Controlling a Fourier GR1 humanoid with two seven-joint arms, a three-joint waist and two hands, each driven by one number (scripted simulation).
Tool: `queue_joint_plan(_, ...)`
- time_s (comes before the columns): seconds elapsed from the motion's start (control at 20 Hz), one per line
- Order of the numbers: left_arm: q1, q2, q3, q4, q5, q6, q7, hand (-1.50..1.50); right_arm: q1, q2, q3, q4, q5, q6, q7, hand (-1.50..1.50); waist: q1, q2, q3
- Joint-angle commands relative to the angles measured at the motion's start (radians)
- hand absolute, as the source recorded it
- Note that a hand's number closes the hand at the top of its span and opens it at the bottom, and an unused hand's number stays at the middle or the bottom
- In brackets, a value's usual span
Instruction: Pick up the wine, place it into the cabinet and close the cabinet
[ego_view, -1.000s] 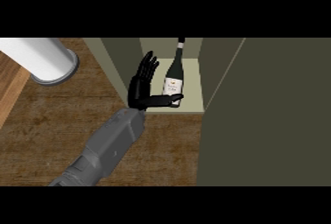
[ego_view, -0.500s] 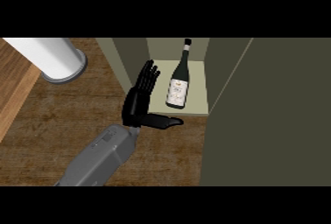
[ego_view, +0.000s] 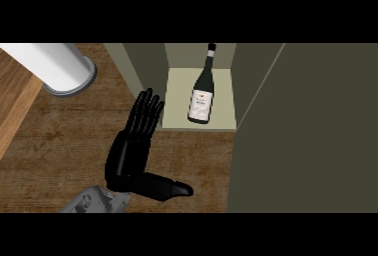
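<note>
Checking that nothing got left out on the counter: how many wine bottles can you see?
1. The wine bottle stands inside the open cabinet, apart from the open hand. The door could hide others.
</note>
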Motion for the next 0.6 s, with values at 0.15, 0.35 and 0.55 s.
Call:
queue_joint_plan(0.15, 0.191, 0.144, 0.043, -0.284, -0.029, 0.021, 0.055, -1.50, -0.037, -0.053, 0.088, -0.012, 0.084, 0.054, 0.052, 1.50, -0.007, 0.004, -0.001)
queue_joint_plan(0.35, 0.281, 0.151, 0.064, -0.290, -0.051, 0.065, 0.001, -1.50, 0.048, -0.139, 0.151, -0.062, -0.029, 0.213, 0.073, 1.50, -0.008, 0.002, -0.001)
queue_joint_plan(0.55, 0.438, 0.272, 0.132, -0.461, -0.041, 0.035, 0.007, -1.50, 0.054, -0.110, 0.241, -0.113, 0.007, 0.192, 0.129, 1.50, -0.003, 0.002, -0.001)
